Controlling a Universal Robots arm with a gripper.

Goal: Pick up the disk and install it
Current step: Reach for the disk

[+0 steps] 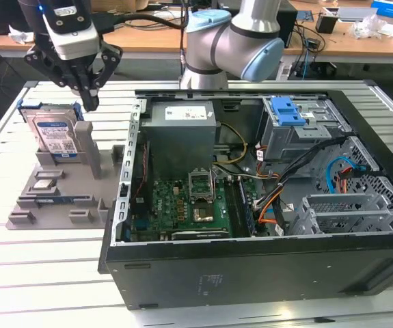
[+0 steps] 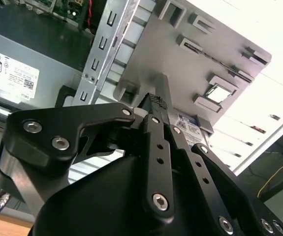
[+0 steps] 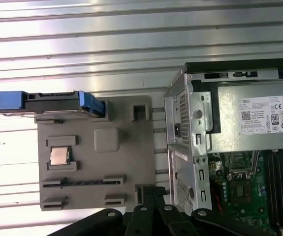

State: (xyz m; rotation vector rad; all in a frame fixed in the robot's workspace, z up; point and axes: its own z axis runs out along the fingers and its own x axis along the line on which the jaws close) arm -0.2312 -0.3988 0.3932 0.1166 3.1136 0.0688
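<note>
Here the pincer (image 1: 90, 101), pinched narrow and empty, hovers near the barcode-labelled disk (image 1: 54, 133).

Disk (image 1: 54, 133) on fixture (image 1: 80, 193) beside PC case (image 1: 251, 268)

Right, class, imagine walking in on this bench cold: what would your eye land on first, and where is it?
The big black computer case, lying open with its green circuit board exposed, takes up the exterior view's middle and right. At that view's left, a silver disk in a blue frame stands upright in a grey holder, with the black gripper just above it.
</note>
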